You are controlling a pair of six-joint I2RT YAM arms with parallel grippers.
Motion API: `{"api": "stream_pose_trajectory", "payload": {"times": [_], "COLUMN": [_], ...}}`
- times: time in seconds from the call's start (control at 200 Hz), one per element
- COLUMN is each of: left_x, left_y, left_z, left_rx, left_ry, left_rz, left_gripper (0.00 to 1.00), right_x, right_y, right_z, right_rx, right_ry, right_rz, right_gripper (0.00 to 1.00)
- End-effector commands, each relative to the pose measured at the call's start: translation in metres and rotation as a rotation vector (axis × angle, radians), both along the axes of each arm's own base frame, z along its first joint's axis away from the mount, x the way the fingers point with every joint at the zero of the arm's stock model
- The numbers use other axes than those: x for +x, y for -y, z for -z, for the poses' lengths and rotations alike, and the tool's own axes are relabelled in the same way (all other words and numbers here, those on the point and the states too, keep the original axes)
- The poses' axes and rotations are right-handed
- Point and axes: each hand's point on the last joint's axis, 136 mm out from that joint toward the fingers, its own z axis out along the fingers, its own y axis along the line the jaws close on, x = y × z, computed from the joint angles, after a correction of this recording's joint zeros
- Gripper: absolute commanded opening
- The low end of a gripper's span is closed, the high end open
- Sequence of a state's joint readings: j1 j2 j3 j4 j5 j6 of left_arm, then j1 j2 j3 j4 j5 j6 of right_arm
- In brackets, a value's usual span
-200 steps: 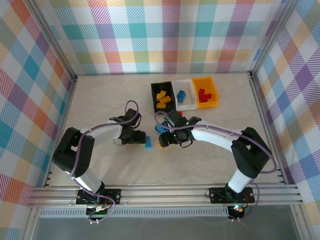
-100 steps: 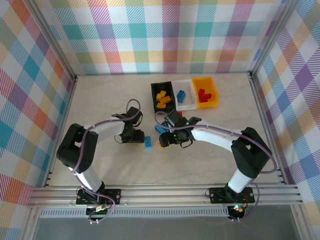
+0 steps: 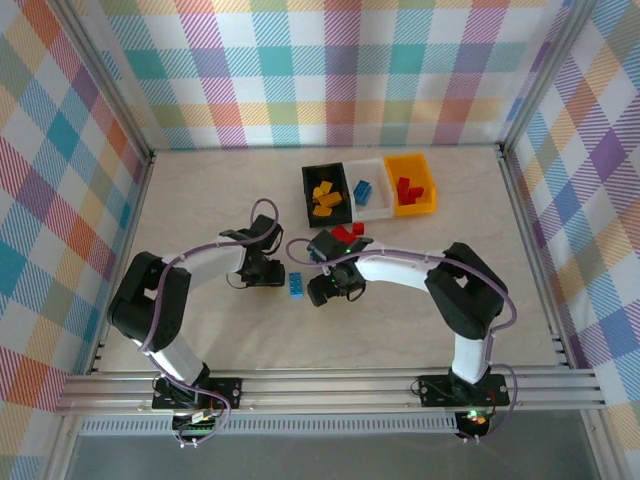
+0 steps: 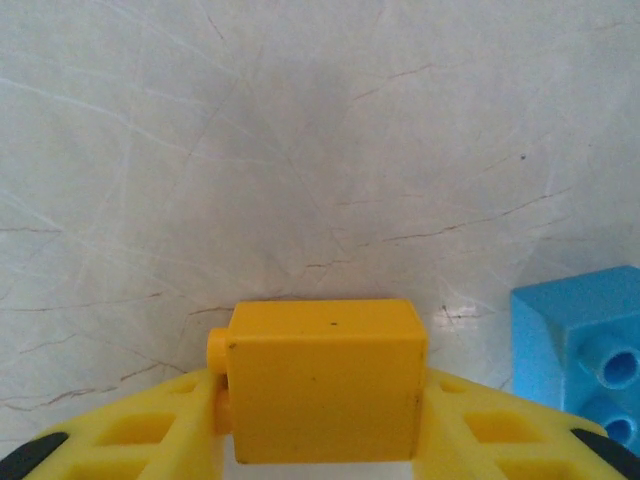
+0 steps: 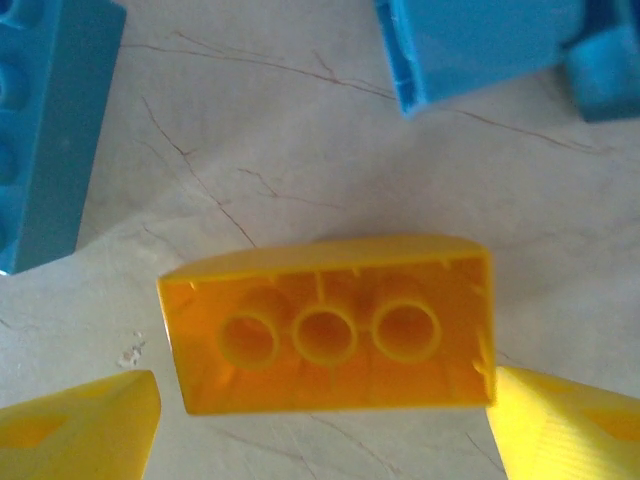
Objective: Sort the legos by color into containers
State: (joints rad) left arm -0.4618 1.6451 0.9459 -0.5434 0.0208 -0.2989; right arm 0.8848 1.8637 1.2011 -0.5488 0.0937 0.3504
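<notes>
**A:** How did the bricks look, and where were they?

**B:** The left gripper (image 4: pixel 322 395) had a small yellow brick (image 4: pixel 325 375), plain and boxy, with one stud showing on its left side. The right gripper (image 5: pixel 320 400) was around a long yellow brick (image 5: pixel 330 325). Its hollow underside faced the camera, with three round tubes in a row. Both bricks were low over the pale, cracked-looking table (image 3: pixel 200 200), near its middle. A blue brick (image 3: pixel 297 284) lay on the table between the two grippers.

**A:** And the bins?

**B:** They stood side by side at the far edge. The black bin (image 3: pixel 306 195) had yellow bricks in it, the white bin (image 3: pixel 372 213) a blue one, and the yellow bin (image 3: pixel 420 208) red ones. A few red bricks (image 3: pixel 347 232) lay on the table just in front of the bins.

**A:** How were the arms posed?

**B:** The left arm (image 3: pixel 205 262) bent up from its base and reached right. The right arm (image 3: pixel 400 268) folded at the elbow and reached left. The two wrists were close together.

**A:** And the fingers?

**B:** The left ones pressed on both sides of the small brick, pinching it. The right ones were spread. One tip touched a corner of the long brick, and the other tip was apart from it.
</notes>
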Motion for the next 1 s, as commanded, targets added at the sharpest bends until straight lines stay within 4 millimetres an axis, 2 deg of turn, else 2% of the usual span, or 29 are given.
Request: {"api": "stream_pose_trajectory", "payload": {"times": [0.0,0.15,0.275,0.34,0.52,0.6,0.755,0.765,0.895,0.995], "left_x": [0.008,0.015,0.024,0.033,0.061,0.079,0.122,0.127,0.168,0.198], "left_y": [-0.004,-0.009,-0.009,-0.007,0.002,0.015,0.053,0.057,0.093,0.112], "left_z": [-0.031,-0.064,-0.078,-0.084,-0.105,-0.114,-0.125,-0.134,-0.132,-0.119], "left_rx": [-0.023,-0.038,-0.051,-0.057,-0.076,-0.109,-0.180,-0.192,-0.219,-0.225], "left_ry": [0.088,0.150,0.173,0.183,0.216,0.230,0.255,0.274,0.297,0.291], "left_rz": [-0.020,-0.035,-0.043,-0.044,-0.039,-0.027,0.012,0.016,0.062,0.076], "left_gripper": [0.45,0.46,0.46,0.46,0.46,0.46,0.46,0.46,0.46,0.46], "right_x": [0.007,0.011,0.014,0.013,0.013,0.012,0.005,0.005,0.005,0.015], "right_y": [-0.003,-0.009,-0.008,-0.008,-0.001,0.005,0.024,0.026,0.045,0.052], "right_z": [0.003,0.011,0.011,0.011,-0.001,-0.008,-0.031,-0.033,-0.057,-0.078], "right_rx": [-0.037,-0.061,-0.072,-0.065,-0.055,-0.048,-0.033,-0.030,0.010,0.053], "right_ry": [0.016,0.023,0.042,0.051,0.087,0.106,0.147,0.149,0.171,0.197], "right_rz": [-0.031,-0.053,-0.051,-0.051,-0.038,-0.030,-0.001,0.001,0.043,0.068], "right_gripper": [0.85,0.82,0.73,0.65,0.59,0.59,0.59,0.59,0.59,0.60]}}
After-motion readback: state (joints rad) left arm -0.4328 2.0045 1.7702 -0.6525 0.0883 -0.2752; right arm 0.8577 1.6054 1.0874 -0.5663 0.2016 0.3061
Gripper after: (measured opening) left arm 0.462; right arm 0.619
